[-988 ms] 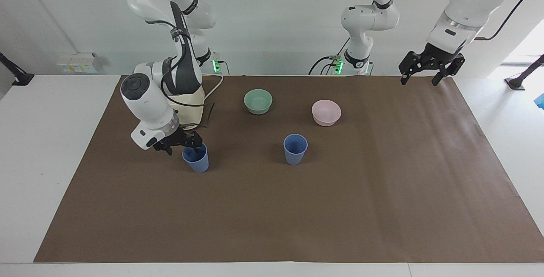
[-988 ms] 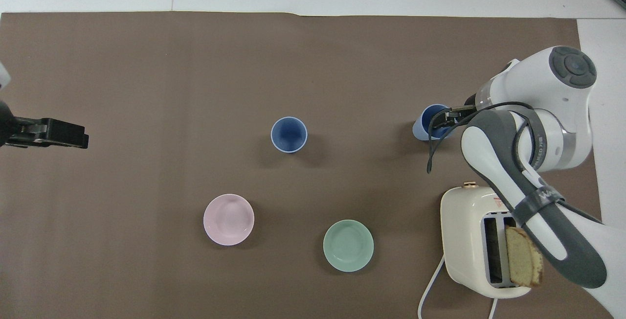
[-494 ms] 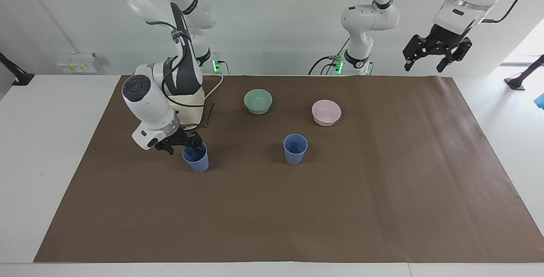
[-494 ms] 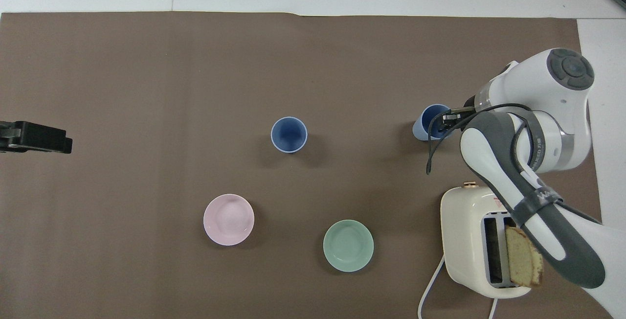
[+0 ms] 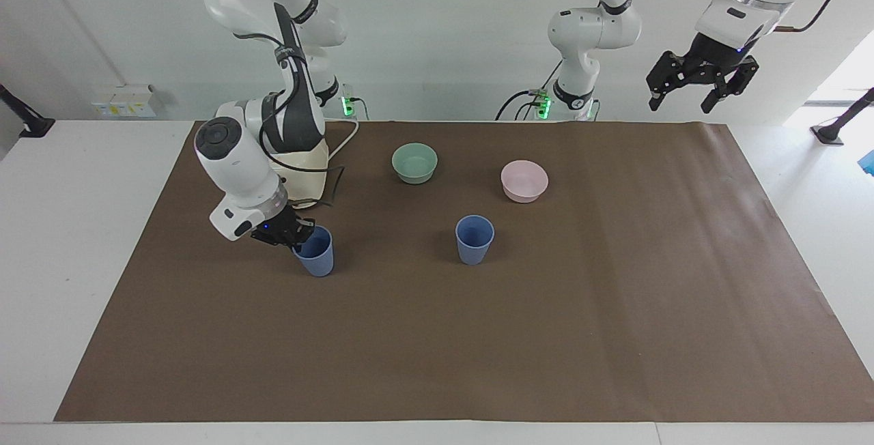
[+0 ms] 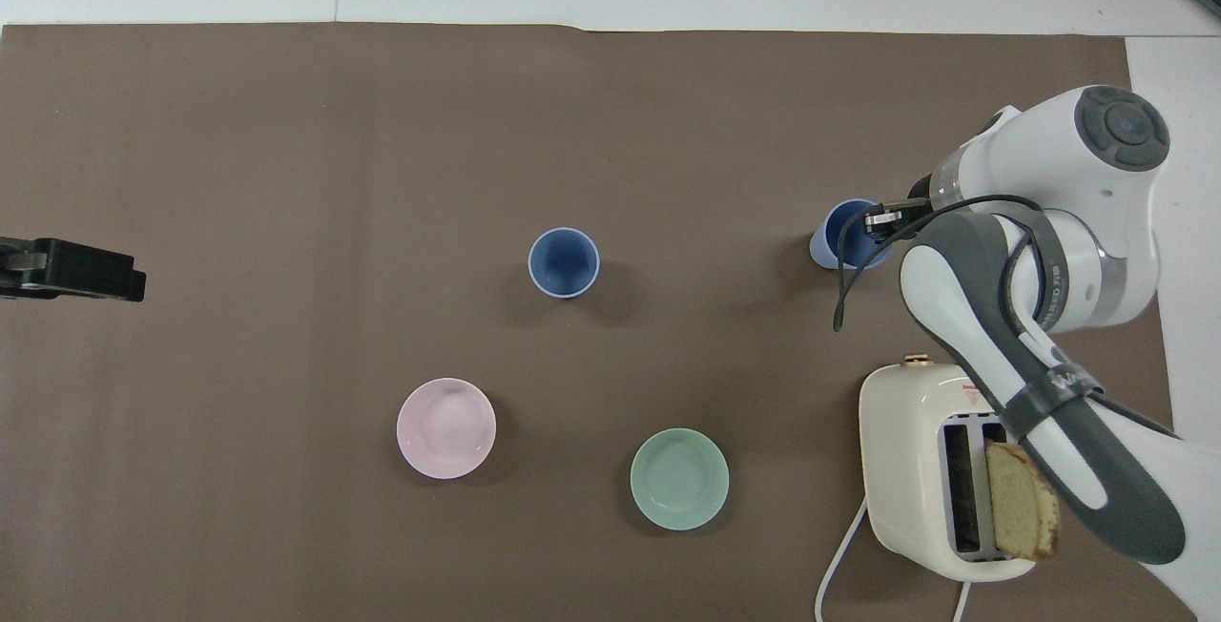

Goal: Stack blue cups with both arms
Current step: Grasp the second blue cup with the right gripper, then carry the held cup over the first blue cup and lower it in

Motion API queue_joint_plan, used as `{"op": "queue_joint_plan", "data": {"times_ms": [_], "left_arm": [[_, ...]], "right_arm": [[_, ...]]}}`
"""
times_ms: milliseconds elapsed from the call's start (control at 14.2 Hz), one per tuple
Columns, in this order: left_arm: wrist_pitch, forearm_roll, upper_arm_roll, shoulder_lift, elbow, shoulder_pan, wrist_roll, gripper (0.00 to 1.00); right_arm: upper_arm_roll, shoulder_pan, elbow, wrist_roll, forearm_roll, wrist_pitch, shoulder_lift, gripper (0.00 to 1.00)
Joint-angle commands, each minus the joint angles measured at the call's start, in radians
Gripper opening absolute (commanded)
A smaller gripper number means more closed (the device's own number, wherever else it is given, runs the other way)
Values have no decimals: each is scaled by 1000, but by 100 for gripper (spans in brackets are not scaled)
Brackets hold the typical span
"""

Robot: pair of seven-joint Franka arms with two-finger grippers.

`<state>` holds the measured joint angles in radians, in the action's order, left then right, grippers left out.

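facing view: the right end effector (image 5: 295, 235) is clamped on the rim of the blue cup (image 5: 315, 252) beside the toaster (image 5: 300, 158); grasping done, lifting comes next. the second blue cup (image 5: 474, 239) stands mid-counter. the left end effector (image 5: 698, 82) waits high, fingers apart.

overhead view: the right arm (image 6: 1040, 250) bends over the toaster.

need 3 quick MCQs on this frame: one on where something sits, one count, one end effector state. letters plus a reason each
1. Where is the toaster?
A) at the right arm's end of the table
B) at the left arm's end
C) between the two bowls

2. How many blue cups stand on the table?
A) one
B) two
C) three

3. What is the right end effector doing?
A) hanging open, holding nothing
B) shut on the pink bowl
C) shut on a blue cup's rim

Key:
1 A, it stands beside the right arm.
2 B, one held cup, one free cup.
3 C, its fingertips pinch that rim.
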<state>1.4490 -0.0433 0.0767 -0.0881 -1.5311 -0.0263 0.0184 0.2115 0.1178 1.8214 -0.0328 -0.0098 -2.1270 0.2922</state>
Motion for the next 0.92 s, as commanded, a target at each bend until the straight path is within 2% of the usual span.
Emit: {"op": "queue_joint_plan", "data": {"times_ms": [0, 353, 565, 847], "left_arm": [[-32, -10, 3, 5, 22, 14, -8, 100], [-19, -10, 0, 11, 28, 16, -6, 100], [-19, -13, 0, 8, 26, 16, -6, 100], [-19, -12, 0, 7, 23, 16, -14, 100]], "right_arm": [[2, -23, -60, -21, -21, 40, 7, 0], [5, -111, -275, -211, -7, 281, 8, 0], [5, -229, -350, -365, -9, 306, 27, 0], [8, -349, -497, -585, 8, 320, 91, 0]]}}
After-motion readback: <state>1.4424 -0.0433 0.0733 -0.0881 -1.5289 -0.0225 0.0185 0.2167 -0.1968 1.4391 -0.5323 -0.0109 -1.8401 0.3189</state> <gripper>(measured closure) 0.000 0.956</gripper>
